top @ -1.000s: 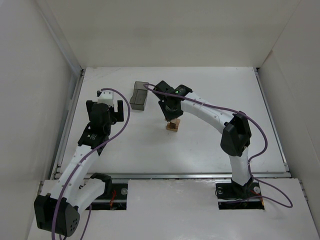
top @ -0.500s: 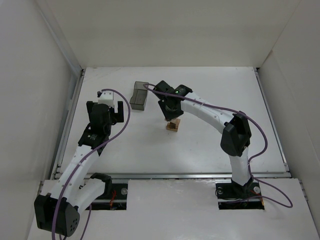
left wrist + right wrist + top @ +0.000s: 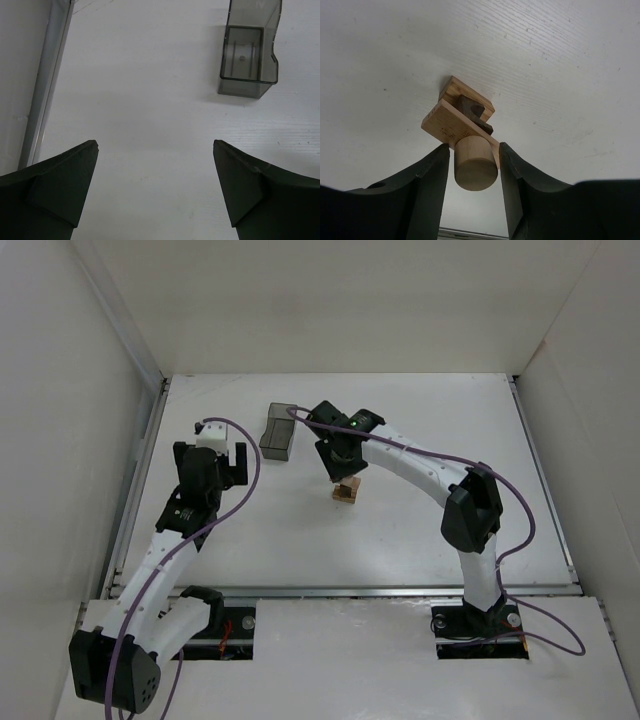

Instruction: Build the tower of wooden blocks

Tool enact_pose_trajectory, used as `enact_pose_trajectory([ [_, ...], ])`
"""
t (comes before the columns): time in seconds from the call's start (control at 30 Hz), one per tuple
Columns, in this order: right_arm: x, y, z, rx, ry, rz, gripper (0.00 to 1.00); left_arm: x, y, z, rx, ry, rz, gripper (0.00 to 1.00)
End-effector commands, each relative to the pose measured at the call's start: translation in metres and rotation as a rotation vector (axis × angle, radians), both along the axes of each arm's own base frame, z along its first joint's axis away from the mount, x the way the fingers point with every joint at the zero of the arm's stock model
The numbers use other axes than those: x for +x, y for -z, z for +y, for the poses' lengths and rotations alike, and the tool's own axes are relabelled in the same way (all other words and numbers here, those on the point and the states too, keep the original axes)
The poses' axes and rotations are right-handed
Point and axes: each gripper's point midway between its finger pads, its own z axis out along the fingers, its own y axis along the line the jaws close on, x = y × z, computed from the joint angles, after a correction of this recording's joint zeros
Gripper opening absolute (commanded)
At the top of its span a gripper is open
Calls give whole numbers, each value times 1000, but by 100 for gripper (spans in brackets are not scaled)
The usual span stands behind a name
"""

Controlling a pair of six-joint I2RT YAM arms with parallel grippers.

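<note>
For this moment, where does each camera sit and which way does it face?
Top external: fixed above and behind the bases, looking down on the table; both arms show whole.
Left wrist: on the left arm, facing forward and down at the grey bin; the open left tool frames the bottom edge.
Right wrist: on the right arm, facing down at the block tower; the right tool opens around a wooden cylinder.
Shared: the top view shares the bin with the left wrist and the tower with the right wrist.
</note>
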Motion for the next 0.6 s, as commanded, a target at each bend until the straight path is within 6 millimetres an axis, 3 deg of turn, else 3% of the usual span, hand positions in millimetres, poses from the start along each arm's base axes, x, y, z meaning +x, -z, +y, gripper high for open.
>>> enact_pose_trajectory([
  [0.0,14,-29,11,65,-5,-85,50,1,-11,-14,-21,88,-33,99],
  [0.27,26,-93,5,155,70,-250,53,2,-10,-60,-27,384,-11,98],
  [0.33,27,-116,-3,203,139,-316,59,2,-4,-79,-42,495,16,98],
  [0.43,27,-126,-34,228,291,-363,78,2,1,-97,-82,577,46,98],
  [0.47,27,-124,-40,241,320,-364,81,3,-2,-104,-86,600,41,97],
  [0.5,25,-106,-56,211,358,-337,82,4,-3,-109,-100,615,47,97],
  [0.57,21,-102,-68,258,417,-325,84,6,2,-124,-115,669,68,97],
])
